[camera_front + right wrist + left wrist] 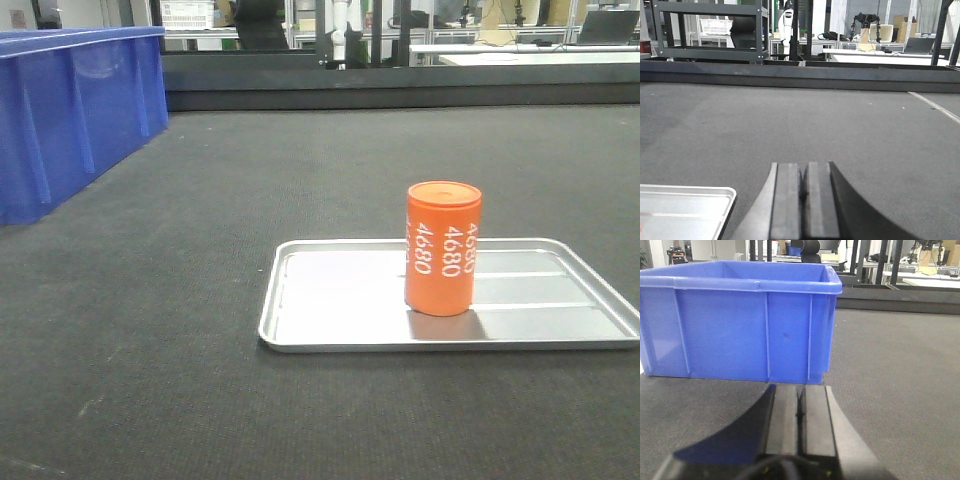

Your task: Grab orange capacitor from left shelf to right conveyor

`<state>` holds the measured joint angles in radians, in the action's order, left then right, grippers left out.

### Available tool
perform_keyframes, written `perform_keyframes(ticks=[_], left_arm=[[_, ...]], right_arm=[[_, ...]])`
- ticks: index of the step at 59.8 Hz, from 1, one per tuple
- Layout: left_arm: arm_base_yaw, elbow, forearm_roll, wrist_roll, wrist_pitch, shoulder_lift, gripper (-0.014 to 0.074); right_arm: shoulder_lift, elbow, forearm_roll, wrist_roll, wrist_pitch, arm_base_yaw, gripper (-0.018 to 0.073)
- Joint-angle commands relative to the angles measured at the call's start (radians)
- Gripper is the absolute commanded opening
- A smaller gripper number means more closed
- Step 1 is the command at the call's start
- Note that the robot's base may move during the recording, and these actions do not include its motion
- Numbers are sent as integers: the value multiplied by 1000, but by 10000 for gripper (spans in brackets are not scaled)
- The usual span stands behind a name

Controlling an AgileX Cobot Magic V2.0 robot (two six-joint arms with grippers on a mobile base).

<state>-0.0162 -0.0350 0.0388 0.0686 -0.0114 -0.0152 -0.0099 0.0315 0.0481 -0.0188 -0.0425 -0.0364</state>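
The orange capacitor (442,248) stands upright on a shallow silver tray (330,300), white "4680" down its side. The tray lies on the dark grey textured conveyor belt (200,200). Neither gripper shows in the front view. In the left wrist view my left gripper (800,397) is shut and empty, low over the belt, facing a blue bin (740,320). In the right wrist view my right gripper (803,172) is shut and empty over the belt (840,120), just right of the tray's corner (690,205). The left shelf is out of view.
A blue plastic bin (70,110) stands on the belt at the far left. A dark rail (400,85) runs along the belt's far edge, with racks, tables and lab equipment behind it.
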Motion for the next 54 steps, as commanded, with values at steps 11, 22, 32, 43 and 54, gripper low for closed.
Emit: perform_keyframes(ticks=[11,22,32,43,54], left_arm=[[-1,-22,-1,2,90,-9,-126],[-1,-22,-1,2,90,-9,-126],[-1,-22,-1,2,90,-9,-126],[-1,-22,-1,2,90,-9,-126],[-1,-22,-1,2,90,-9,-126]], right_arm=[[-21,-21,-11,-1,-60,0,55],[-21,-21,-11,-1,-30,0,55],[-21,-21,-11,-1,-24,0,55],[-21,-21,-11,-1,-24,0,55],[-21,-21,-11,7,-25,0,55]])
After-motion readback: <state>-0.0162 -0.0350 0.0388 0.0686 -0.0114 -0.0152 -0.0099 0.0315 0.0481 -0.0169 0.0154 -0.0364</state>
